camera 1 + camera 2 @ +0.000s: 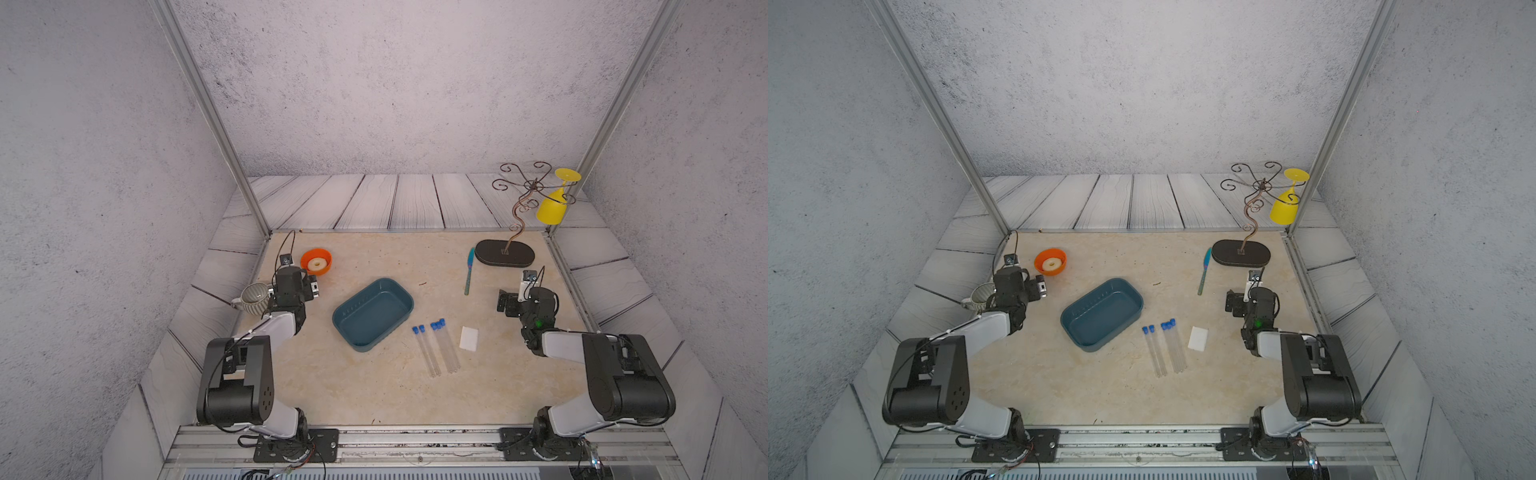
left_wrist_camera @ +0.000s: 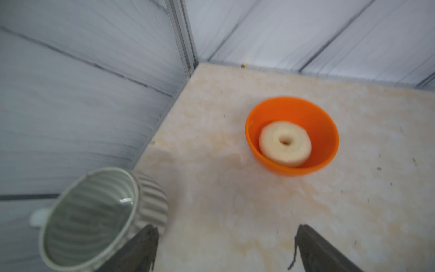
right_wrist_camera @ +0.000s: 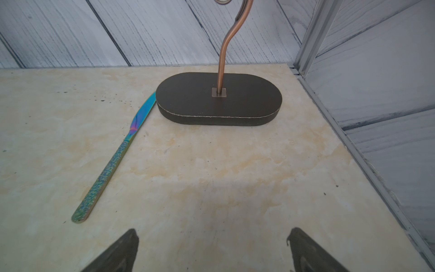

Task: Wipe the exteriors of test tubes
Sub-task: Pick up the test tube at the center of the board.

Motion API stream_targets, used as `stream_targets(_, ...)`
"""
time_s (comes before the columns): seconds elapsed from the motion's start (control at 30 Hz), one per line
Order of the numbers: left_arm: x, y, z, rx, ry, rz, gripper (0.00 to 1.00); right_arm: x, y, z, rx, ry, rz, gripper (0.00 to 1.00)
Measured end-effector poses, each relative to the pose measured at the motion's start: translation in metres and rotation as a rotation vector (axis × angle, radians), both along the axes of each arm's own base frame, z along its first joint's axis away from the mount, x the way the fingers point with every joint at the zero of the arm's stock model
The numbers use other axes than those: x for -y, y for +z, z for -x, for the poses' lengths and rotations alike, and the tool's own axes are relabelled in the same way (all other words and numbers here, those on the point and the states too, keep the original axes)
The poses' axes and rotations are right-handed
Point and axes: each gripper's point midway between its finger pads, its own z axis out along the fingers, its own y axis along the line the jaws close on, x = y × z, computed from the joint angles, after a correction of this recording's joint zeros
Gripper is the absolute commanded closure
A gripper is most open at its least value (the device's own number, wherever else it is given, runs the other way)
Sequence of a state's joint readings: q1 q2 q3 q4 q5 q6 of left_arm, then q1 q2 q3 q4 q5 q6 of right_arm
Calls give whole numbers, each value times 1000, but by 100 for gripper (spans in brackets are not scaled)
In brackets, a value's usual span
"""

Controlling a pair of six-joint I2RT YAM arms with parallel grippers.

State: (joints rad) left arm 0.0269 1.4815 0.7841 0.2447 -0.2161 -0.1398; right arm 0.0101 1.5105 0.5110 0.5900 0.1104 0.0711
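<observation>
The four test tubes (image 1: pixel 445 348) are lying flat on the table (image 1: pixel 374 390) in two close pairs, between the teal tray (image 1: pixel 409 297) and the white pad (image 1: pixel 468 338), and are showing only in both top views. The left gripper (image 2: pixel 226 235) is hovering with jaws spread and empty, its wrist view taking in the ribbed mug (image 2: pixel 94 212) and the orange bowl (image 2: pixel 324 131) holding a pale ring (image 2: pixel 285 143), while the tray is lying between it and the tubes. The right gripper (image 3: pixel 213 235) is likewise hanging wide apart and empty, facing the knife (image 3: pixel 113 164) just beside the stand base (image 3: pixel 219 106).
</observation>
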Motion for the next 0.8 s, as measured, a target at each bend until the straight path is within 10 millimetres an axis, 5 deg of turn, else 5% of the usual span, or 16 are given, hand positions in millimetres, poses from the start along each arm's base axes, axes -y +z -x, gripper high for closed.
stream_targets(0.07,1,23,0,6,9,28,16,6,10,-11,-60,-50,-11,1)
stream_targets(0.2,11,54,11,-38,34,132,22,8,62,-36,-107,-102,-71,1)
stream_targets(0.37,55,73,31,-147,-1,229,25,-6,95,-16,-197,-88,-143,1)
stream_targets(0.6,160,88,67,-350,-179,325,30,-48,75,46,-476,22,-202,1)
stream_targets(0.8,238,79,97,-569,-279,399,39,-86,50,95,-669,116,-216,5)
